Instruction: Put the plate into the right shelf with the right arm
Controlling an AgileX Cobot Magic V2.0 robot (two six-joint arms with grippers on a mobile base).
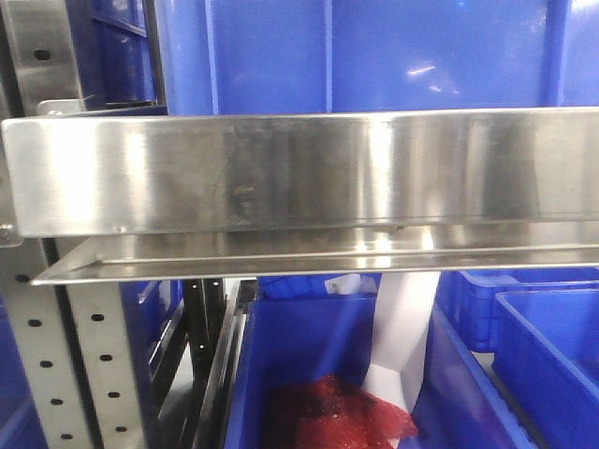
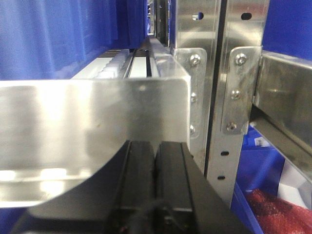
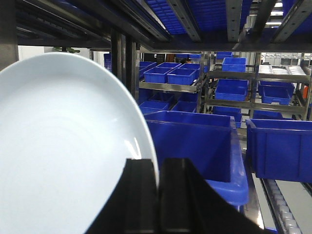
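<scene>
My right gripper (image 3: pixel 157 183) is clamped on the plate (image 3: pixel 63 146) at its rim, plate in front of the blue bin (image 3: pixel 195 146). Left gripper (image 2: pixel 156 170) pressed together, empty.

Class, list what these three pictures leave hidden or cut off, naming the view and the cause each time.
- Round white plate: right wrist view's left and bottom edges cut it off; the black right gripper covers its gripped rim.
- Front view: shiny steel shelf lip spans it; neither plate nor arms show.
- Red mesh bundle: cut by the front view's bottom edge; blurred, unidentifiable.
</scene>
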